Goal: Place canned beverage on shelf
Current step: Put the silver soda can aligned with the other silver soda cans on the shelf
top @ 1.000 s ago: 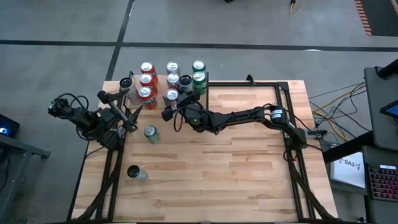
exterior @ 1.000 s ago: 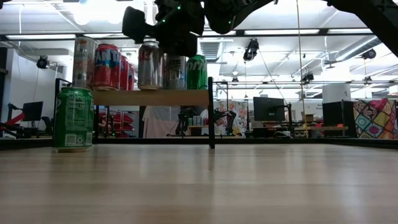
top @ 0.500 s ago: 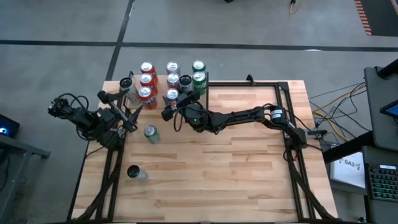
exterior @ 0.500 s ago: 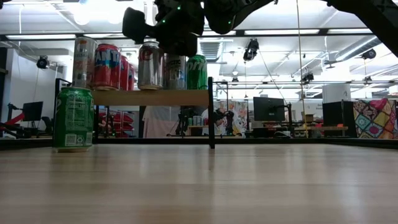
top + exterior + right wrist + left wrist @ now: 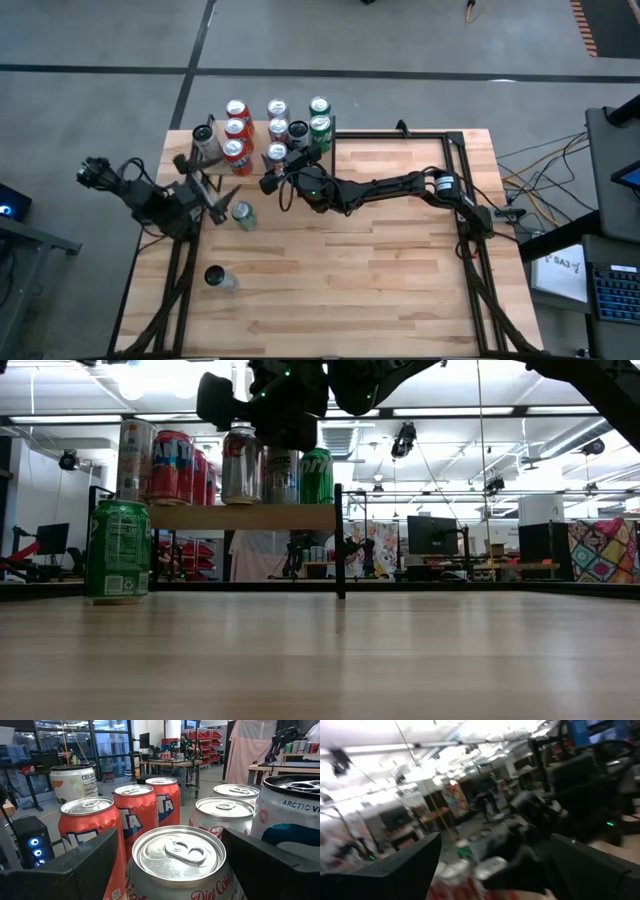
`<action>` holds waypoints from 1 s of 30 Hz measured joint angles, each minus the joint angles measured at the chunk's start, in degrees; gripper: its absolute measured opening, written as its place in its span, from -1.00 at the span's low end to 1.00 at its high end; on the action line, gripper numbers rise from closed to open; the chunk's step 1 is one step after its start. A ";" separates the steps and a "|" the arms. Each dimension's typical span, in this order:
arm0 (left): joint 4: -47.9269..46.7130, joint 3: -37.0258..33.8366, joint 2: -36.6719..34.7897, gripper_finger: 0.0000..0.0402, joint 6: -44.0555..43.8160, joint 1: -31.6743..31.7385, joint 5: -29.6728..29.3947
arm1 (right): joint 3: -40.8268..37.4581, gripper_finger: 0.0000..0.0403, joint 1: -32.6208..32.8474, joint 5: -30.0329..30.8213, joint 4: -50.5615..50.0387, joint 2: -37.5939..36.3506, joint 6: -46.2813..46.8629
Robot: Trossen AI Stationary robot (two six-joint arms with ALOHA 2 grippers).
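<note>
Right pincer spread around silver can on shelf — contact unclear; left pincer spread.

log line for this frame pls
right gripper: open, straddling silver can on shelf | left gripper: open, high in the air

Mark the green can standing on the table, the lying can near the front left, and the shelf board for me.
green can (image 5: pixel 117 552), low view, middle of its label side.
lying can (image 5: pixel 217 278), high view, middle of its body.
shelf (image 5: pixel 245 517), low view, front edge of the wooden board.
</note>
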 joint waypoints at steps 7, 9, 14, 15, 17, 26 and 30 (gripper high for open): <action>-18.93 -0.69 4.71 0.62 -23.46 -0.06 2.24 | 0.00 0.69 0.00 -0.02 0.01 0.00 -0.20; -22.02 -1.50 6.39 0.52 -29.08 -0.04 1.38 | 0.00 0.69 0.00 -0.06 0.01 0.00 -0.20; -22.96 -5.35 10.84 0.13 -37.70 -0.04 -0.83 | 0.00 0.69 0.02 -0.07 0.02 0.00 0.69; -22.58 -6.12 11.70 0.03 -38.61 -0.04 -2.40 | 0.00 0.69 0.02 -0.08 0.02 0.00 0.95; -20.16 -7.57 13.50 -0.20 -39.60 0.02 -6.69 | 0.00 0.69 0.02 -0.09 0.01 0.00 1.05; -6.46 -9.22 23.22 -0.92 -36.73 1.19 -10.32 | 0.00 0.69 0.02 -0.15 0.01 0.00 1.27; -0.87 -9.17 27.74 -0.93 -34.89 2.95 -9.43 | 0.00 0.69 0.02 -0.17 0.01 0.00 1.27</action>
